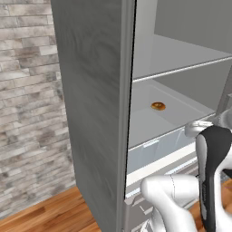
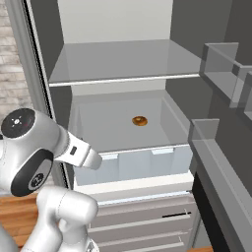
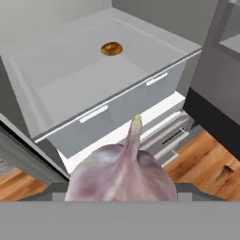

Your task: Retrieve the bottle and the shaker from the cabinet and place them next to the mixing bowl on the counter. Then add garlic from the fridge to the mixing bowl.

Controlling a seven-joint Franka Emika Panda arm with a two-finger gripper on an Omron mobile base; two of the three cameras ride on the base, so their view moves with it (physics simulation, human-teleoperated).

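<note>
The garlic is seen large at the bottom of the hand view, pale purplish-white, its pointed tip up. It sits right where the gripper's fingertips belong, so it appears gripped, with the grey fingertips showing on either side. Beyond it the fridge stands open, with a glass shelf above a pale drawer. A small brown round item lies on the drawer's lid. A wood floor is seen below.
</note>
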